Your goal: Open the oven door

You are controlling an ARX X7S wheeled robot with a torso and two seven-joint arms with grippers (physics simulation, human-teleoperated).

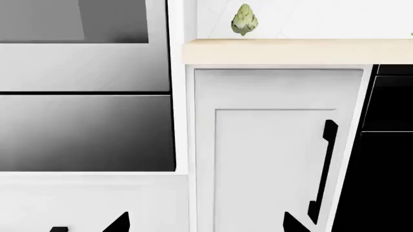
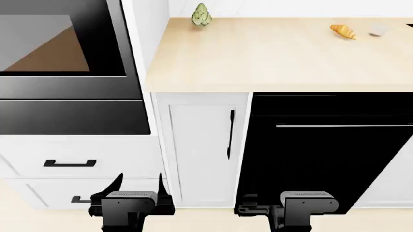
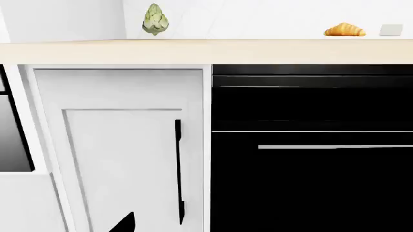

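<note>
The oven door (image 2: 45, 48) is at the upper left of the head view, a glossy dark panel with a big reflective window, standing closed. The left wrist view shows its steel-grey lower frame (image 1: 84, 67) above a plain windowless panel (image 1: 84, 133). My left gripper (image 2: 139, 184) is open and empty, low in front of the white drawers, well below the door. Both its black fingertips (image 1: 119, 223) show, wide apart. My right gripper (image 3: 200, 224) is open before the cabinet and dishwasher. One fingertip (image 3: 125, 223) shows; the other is lost against the black front.
White drawers (image 2: 71, 163) with black handles sit under the oven. A narrow white cabinet door (image 2: 200, 145) with a black vertical handle stands beside a black dishwasher (image 2: 322, 154) with a silver bar. The wood counter (image 2: 258, 53) holds an artichoke (image 2: 201, 14) and a croissant (image 2: 343, 31).
</note>
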